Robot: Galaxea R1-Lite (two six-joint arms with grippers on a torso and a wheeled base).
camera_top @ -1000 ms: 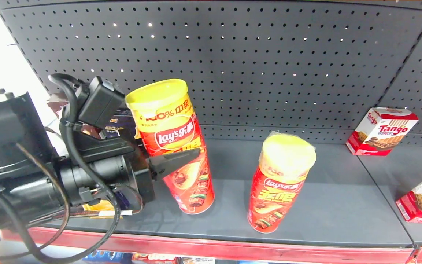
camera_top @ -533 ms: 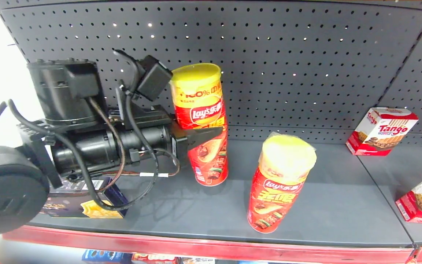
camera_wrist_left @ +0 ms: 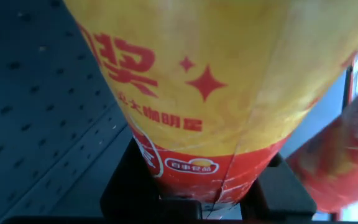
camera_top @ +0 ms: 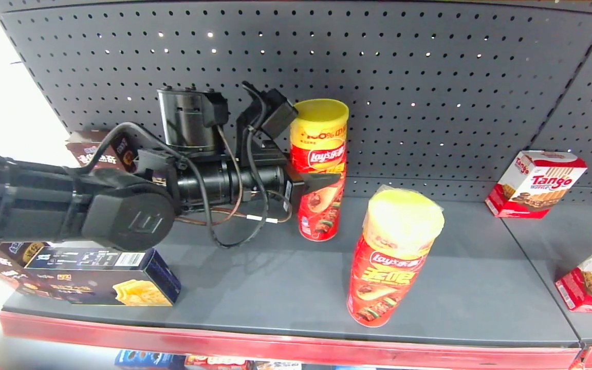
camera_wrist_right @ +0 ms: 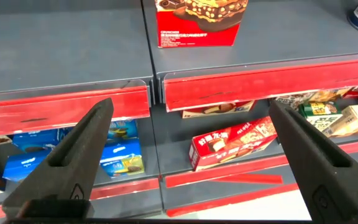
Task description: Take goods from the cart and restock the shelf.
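backdrop: dark pegboard point(camera_top: 404, 77) behind a grey shelf point(camera_top: 285, 288) with a red front lip
far left: blue cracker box point(camera_top: 102, 276) lying flat near the front edge
left gripper point(camera_top: 327, 177): coming in sideways, clamped around the middle of the held chip can
held chip can point(camera_top: 319, 139): upright, yellow lid, way back near the pegboard, base right down at the deck
second chip can point(camera_top: 393, 257): standing free closer to the front, just right of the held one, not touching
wafer boxes point(camera_top: 535, 183): red-and-white, off on the right
right gripper point(camera_wrist_right: 190, 104): fingers spread wide, nothing between them, lower shelves point(camera_wrist_right: 67, 62) beyond
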